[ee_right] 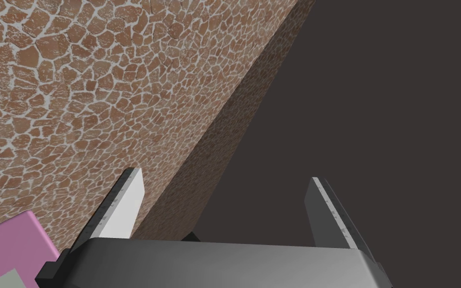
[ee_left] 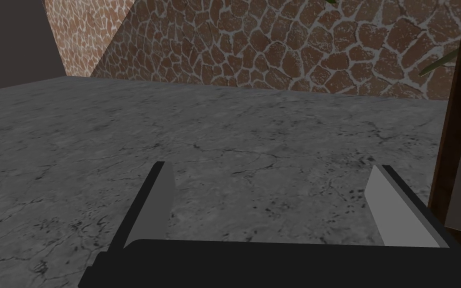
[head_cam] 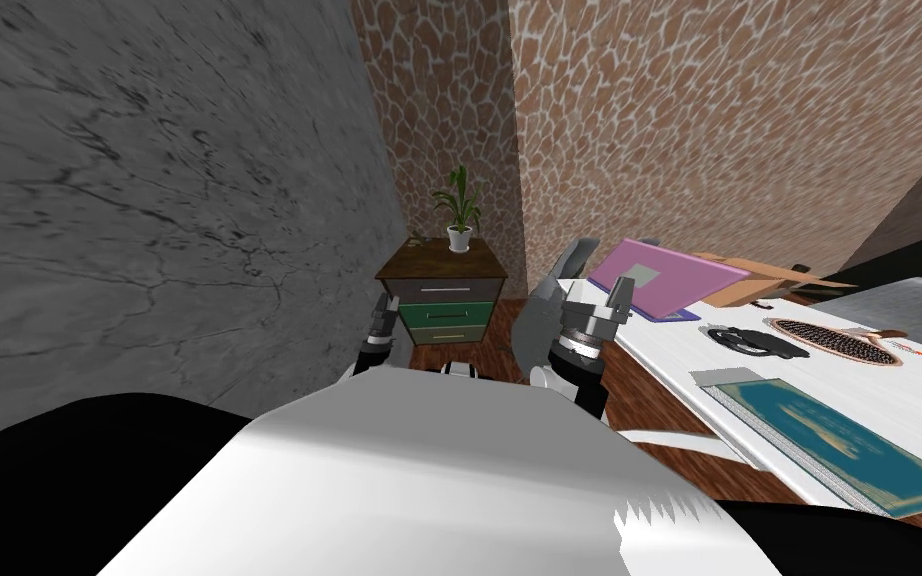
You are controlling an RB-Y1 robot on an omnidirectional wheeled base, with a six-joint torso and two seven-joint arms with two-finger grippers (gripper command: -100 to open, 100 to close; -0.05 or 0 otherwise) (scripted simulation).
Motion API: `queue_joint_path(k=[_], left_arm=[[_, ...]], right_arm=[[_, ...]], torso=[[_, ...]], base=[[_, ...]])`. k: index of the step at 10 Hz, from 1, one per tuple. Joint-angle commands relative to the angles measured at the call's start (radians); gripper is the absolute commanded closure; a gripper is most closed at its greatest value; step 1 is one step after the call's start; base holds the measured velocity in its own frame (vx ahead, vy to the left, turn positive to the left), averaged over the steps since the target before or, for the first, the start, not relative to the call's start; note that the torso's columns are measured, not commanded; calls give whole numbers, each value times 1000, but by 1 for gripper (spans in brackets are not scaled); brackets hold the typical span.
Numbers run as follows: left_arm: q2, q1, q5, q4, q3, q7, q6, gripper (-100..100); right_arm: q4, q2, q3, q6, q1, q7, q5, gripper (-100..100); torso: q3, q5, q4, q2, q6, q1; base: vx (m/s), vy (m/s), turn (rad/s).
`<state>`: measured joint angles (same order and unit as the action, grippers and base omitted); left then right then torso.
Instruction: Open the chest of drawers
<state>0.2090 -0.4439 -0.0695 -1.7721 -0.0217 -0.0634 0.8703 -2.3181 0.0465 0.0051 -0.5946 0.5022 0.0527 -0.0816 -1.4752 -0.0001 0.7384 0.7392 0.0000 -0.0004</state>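
1. The chest of drawers point(head_cam: 444, 300) stands at my 12 o'clock, tucked into the corner where the grey marbled wall point(head_cam: 149, 220) meets the stone-patterned wall point(head_cam: 709, 130). Its three fronts sit flush, so nothing is open yet. The bar handles face me, the top handle point(head_cam: 446, 289) being the easiest to reach.
2. A potted plant point(head_cam: 457, 215) sits on the chest's top towards the back. I judge any pull should be level and gentle so the chest does not rock under it.
3. The left gripper point(head_cam: 385, 312) hangs at the chest's 8 o'clock in the head view, just beside its front corner, with its fingers spread and empty. Its wrist view looks along the grey wall, and the chest's dark brown side edge point(ee_left: 454, 125) shows past one finger. It is therefore beside the chest, not square to a handle. As the nearer arm it looks ready to grip, but it needs to swing round to the front first.
4. The right gripper point(head_cam: 594, 285) is raised at my 1 o'clock, between chest and table, fingers apart and holding nothing. It seems parked clear of the drawers' path.
5. The white table point(head_cam: 669, 345) runs off towards 3 o'clock, carrying a pink case point(head_cam: 649, 278), a hairbrush point(head_cam: 831, 341) and a teal book point(head_cam: 834, 440). It lies near the right arm, a reason to keep that arm tucked in.
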Motion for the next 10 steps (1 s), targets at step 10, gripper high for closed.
queue_joint_path(k=[10], left_arm=[[7, 25, 23, 274, -16, 6, 220, -100]], right_arm=[[0, 0, 0, 0, 0, 0, 0, 0]], torso=[[0, 0, 0, 0, 0, 1]], base=[[83, -7, 26]])
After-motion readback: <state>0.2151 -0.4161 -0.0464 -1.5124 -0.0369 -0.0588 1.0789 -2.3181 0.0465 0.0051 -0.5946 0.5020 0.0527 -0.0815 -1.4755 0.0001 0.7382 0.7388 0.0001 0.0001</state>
